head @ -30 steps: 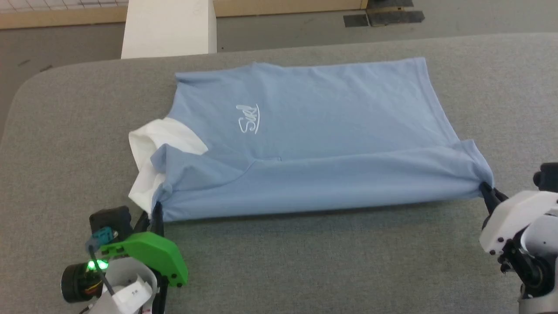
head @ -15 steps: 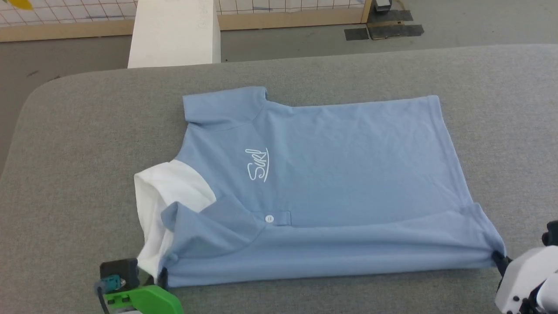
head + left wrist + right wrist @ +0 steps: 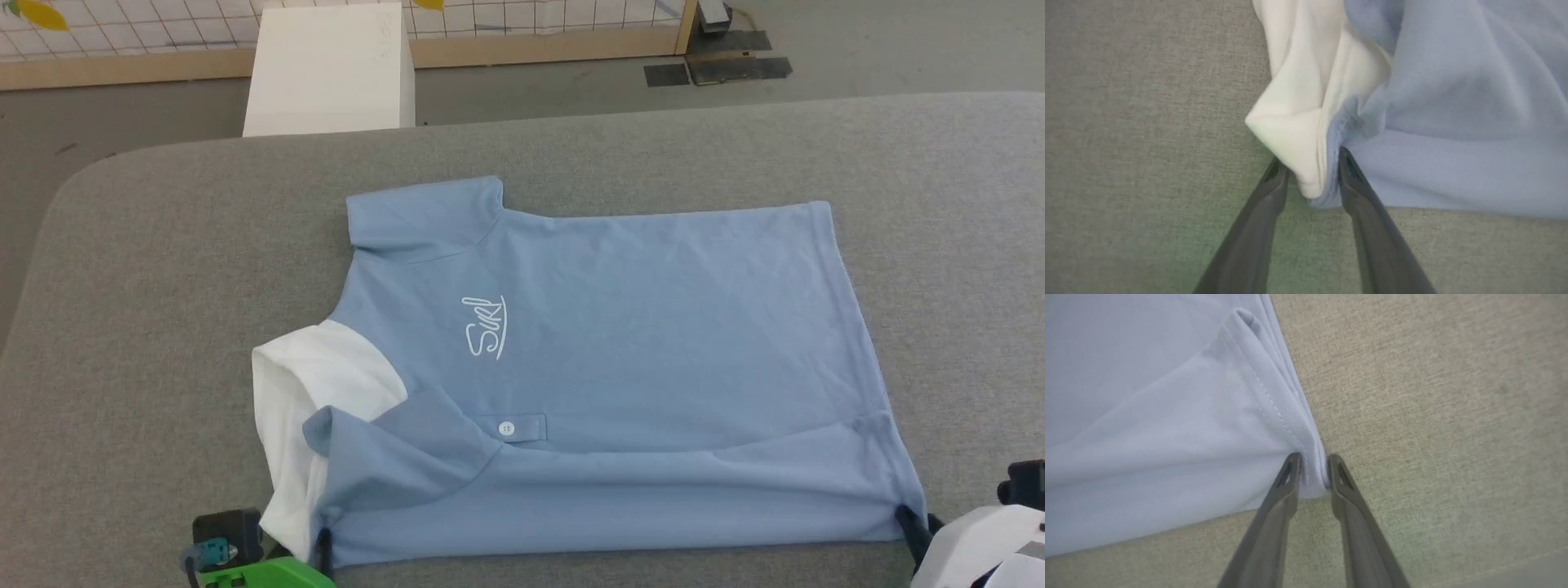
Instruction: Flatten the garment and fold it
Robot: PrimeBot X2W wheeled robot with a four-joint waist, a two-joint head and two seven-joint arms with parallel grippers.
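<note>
The light blue knit polo shirt with a white collar lies spread on the grey fabric-covered table [image 3: 163, 245], largely flat. Its near long edge is turned up over the front, so a first fold looks made. The white collar stays bunched, and the far side and crosswise folds seem left to do. The left gripper [image 3: 1310, 171] has its jaws apart around the near collar-end corner. The right gripper [image 3: 1314, 465] straddles the hem corner with a narrow gap, and I cannot tell whether it pinches. Beyond the table are a white block [image 3: 331, 69], grey floor [image 3: 531, 90] and dark mats [image 3: 718, 69]
</note>
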